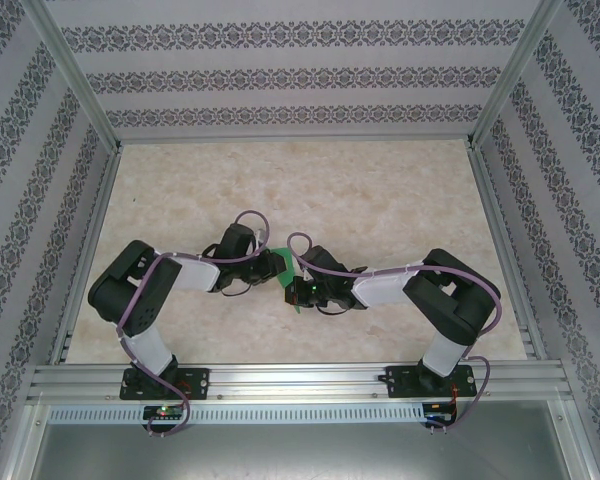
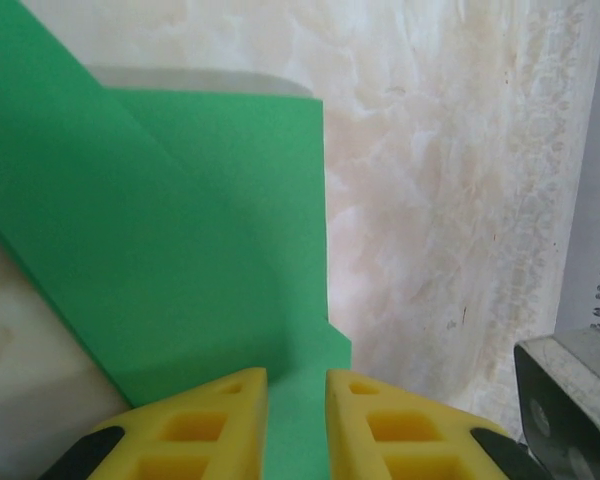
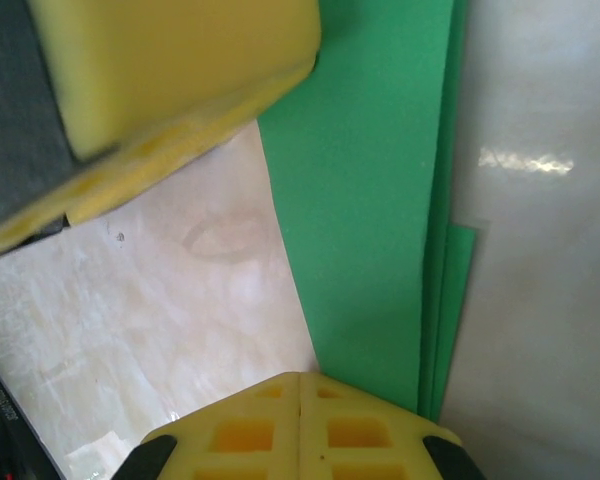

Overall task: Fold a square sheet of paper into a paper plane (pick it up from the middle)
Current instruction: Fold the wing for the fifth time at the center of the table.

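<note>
Left wrist view: the left pincer [image 2: 297,388] is seen slightly spread, with green paper [image 2: 180,250] visible flat through the gap. The paper stretches straight ahead and leftward over the desk [image 2: 440,200], its long folded edge running away. The right pincer [image 3: 300,385] is pressed together at the paper's edge; a grip cannot be confirmed. Both arms are judged equally near.

You'll see both arms bent inward, with the left gripper [image 1: 273,266] and right gripper [image 1: 306,287] meeting at the frame's centre. Green paper [image 1: 286,262] shows between them, mostly hidden, over the beige table [image 1: 380,200]. Their bases sit on the rail [image 1: 300,380] along the bottom.
</note>
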### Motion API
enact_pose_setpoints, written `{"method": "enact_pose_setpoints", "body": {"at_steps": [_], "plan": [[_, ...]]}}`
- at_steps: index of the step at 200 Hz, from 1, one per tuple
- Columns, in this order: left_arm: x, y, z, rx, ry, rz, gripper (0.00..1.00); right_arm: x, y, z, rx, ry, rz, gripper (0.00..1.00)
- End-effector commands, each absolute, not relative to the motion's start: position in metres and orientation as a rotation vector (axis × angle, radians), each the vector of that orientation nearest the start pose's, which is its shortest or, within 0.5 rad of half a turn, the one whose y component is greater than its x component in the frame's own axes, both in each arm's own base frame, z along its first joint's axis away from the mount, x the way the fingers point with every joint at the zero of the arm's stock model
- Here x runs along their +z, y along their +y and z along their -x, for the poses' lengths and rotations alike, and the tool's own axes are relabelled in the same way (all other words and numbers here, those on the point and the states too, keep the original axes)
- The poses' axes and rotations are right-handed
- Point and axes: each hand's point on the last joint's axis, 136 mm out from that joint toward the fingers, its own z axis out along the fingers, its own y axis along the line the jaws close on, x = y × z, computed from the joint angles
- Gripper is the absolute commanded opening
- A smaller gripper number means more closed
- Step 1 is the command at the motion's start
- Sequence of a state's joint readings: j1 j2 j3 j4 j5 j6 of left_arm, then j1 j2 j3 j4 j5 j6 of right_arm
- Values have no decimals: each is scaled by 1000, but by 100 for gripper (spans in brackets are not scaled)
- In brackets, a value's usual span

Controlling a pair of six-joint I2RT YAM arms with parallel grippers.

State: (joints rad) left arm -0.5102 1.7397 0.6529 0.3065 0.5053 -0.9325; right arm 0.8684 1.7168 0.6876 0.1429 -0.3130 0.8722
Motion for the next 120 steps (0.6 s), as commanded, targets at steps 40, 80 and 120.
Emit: {"method": "enact_pose_setpoints", "body": {"at_steps": [40,80,120], "plan": [[20,-237,-338,-1073,2560,328,24,-31,289,-175,778,2970,166,0],[20,-232,-344,-1041,2568,328,24,-30,288,-176,781,2960,156,0],[18,-229,-348,-1034,2576,334,24,-29,288,-177,787,2957,154,0]]}}
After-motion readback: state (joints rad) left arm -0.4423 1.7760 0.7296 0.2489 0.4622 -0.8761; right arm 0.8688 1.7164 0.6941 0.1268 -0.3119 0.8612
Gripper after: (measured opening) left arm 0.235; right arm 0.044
